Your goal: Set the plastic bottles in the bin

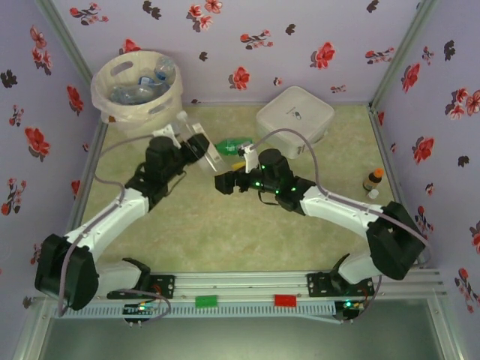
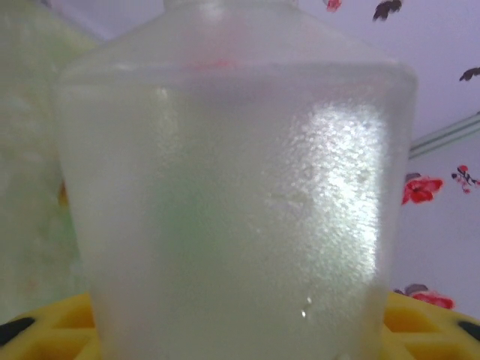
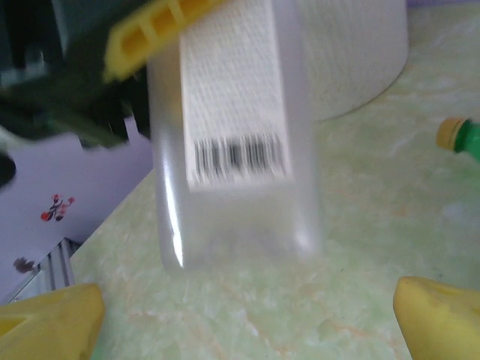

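Frosted bottle (image 2: 240, 195), seemingly pinched by the left gripper (image 1: 196, 142) while the right gripper (image 3: 240, 319) is gaping wide, is risking slipping free short of the bin (image 1: 101, 90).

In the left wrist view the clear bottle (image 2: 240, 195) is blurred, neck and base cut off by the edges. In the right wrist view its label (image 3: 234, 90) is too smeared to read, and the green bottle (image 3: 466, 142) runs off the right edge. Overhead, the bottles (image 1: 139, 91) in the far-left bin (image 1: 178, 94) overlap beyond counting.
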You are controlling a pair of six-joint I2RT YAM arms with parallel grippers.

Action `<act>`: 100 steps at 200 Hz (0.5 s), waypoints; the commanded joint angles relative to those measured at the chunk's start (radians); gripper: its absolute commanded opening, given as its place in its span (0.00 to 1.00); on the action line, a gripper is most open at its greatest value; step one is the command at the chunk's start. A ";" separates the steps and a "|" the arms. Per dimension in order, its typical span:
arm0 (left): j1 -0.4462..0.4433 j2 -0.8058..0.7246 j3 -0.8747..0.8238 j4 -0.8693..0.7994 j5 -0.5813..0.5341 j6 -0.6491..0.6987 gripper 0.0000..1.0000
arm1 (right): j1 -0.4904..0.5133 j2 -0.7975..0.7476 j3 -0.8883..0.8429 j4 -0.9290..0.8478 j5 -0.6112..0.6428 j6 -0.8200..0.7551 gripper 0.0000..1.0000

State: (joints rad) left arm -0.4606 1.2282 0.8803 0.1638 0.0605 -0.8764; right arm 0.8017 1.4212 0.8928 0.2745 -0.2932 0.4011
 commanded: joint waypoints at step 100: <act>0.466 0.488 1.263 -0.820 0.271 0.516 0.38 | 0.002 -0.108 -0.042 -0.171 0.320 -0.083 1.00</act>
State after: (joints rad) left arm -0.0353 1.5848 1.8858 -0.4061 0.2749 -0.4873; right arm 0.8013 1.3350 0.8616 0.1326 -0.0330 0.3477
